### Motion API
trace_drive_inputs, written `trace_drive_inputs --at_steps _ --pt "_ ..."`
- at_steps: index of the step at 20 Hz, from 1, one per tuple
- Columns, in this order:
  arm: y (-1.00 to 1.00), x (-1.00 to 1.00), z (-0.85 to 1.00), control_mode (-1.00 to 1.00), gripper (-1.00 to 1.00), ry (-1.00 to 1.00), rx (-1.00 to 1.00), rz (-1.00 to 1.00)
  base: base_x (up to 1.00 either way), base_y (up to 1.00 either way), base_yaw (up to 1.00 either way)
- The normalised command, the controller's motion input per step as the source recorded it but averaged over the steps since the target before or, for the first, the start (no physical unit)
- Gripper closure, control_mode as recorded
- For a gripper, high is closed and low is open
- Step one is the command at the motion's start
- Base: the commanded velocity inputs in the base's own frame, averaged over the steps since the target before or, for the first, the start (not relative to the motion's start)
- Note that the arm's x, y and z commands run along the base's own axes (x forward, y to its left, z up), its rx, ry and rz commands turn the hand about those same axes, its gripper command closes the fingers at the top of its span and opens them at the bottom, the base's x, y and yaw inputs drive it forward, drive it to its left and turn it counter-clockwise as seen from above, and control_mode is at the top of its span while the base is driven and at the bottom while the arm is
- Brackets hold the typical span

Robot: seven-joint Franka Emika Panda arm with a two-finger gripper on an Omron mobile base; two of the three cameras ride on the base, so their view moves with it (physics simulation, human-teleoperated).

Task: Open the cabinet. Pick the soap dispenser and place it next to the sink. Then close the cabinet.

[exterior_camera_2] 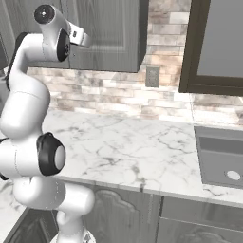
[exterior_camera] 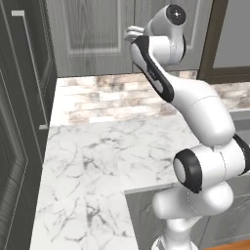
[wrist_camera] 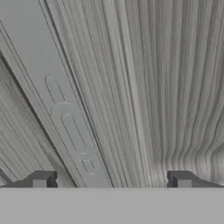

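Up high, hand [wrist_camera: 111, 180] raised against the closed door of the light grey wood-grain cabinet [exterior_camera: 93, 29], fingers [wrist_camera: 41, 179] spread wide with nothing between them, only door grain and the door's flat grey handle just beyond. Below, white marble-veined worktop [exterior_camera_2: 128, 147] bare under the wall unit, grey sink [exterior_camera_2: 220, 156] set into it well off to the right. Soap dispenser nowhere seen, doors shut.
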Motion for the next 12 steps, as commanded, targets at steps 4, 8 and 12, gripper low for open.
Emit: trace_drive_inputs --at_steps 4,8,12 --pt "-0.06 0.28 -0.01 -1.0 -1.0 0.0 0.0 0.0 0.0 0.0 0.0" --pt "0.0 0.43 -0.17 -1.0 -1.0 0.0 0.0 0.0 0.0 0.0 0.0" --pt "0.0 0.43 -0.23 -1.0 -1.0 -0.02 0.0 0.0 0.0 0.0 0.0"
